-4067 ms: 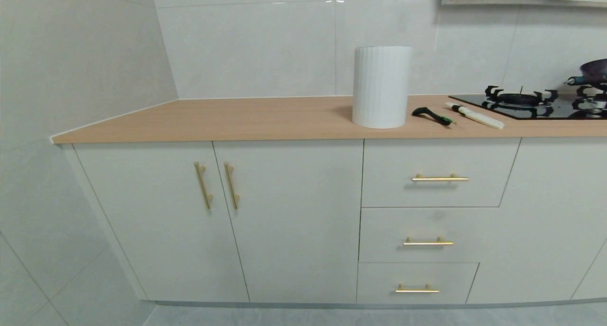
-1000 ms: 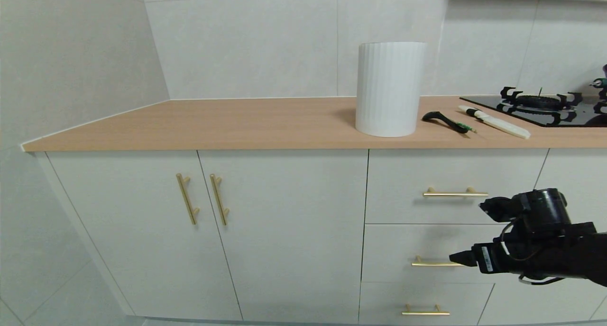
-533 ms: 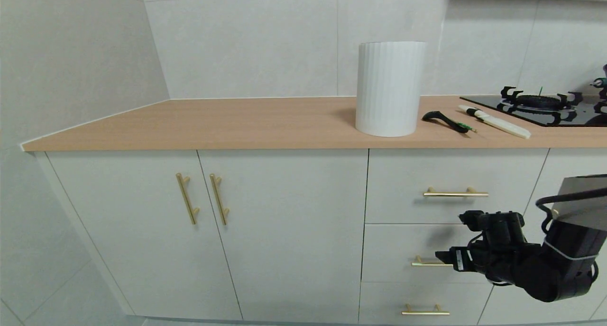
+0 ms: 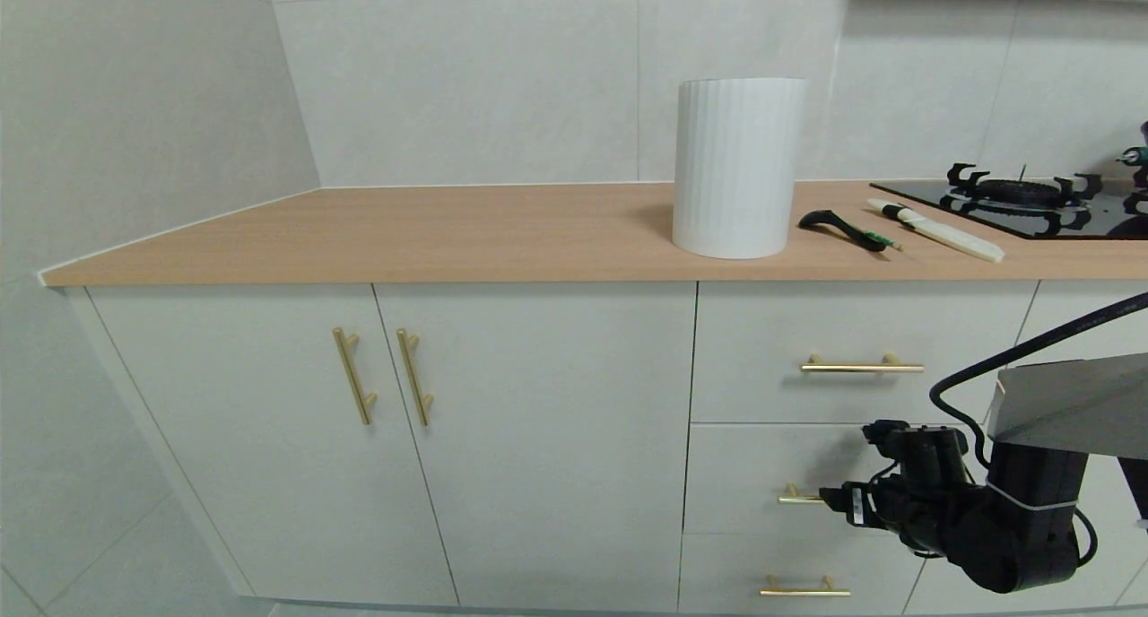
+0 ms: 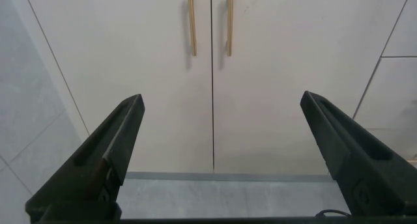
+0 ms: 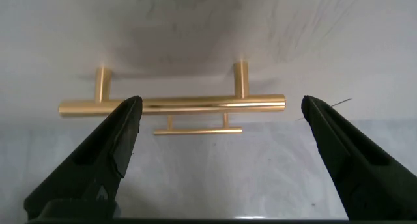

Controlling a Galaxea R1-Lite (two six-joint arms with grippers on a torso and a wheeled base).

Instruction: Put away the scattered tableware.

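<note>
The right claw [image 4: 834,496] has swung in low to the middle drawer's handle [image 4: 798,499], its fingers wide apart either side of the bar and gripping nothing. Opening that drawer probably comes first. The left claw [image 5: 218,113] gapes empty before the cupboard doors [image 5: 273,87]. Farther off on the counter [image 4: 448,231], right of the canister [image 4: 737,169], the peeler [image 4: 843,227] and knife [image 4: 937,229] lie far-left to near-right, the blade apparently pointing near-right.
</note>
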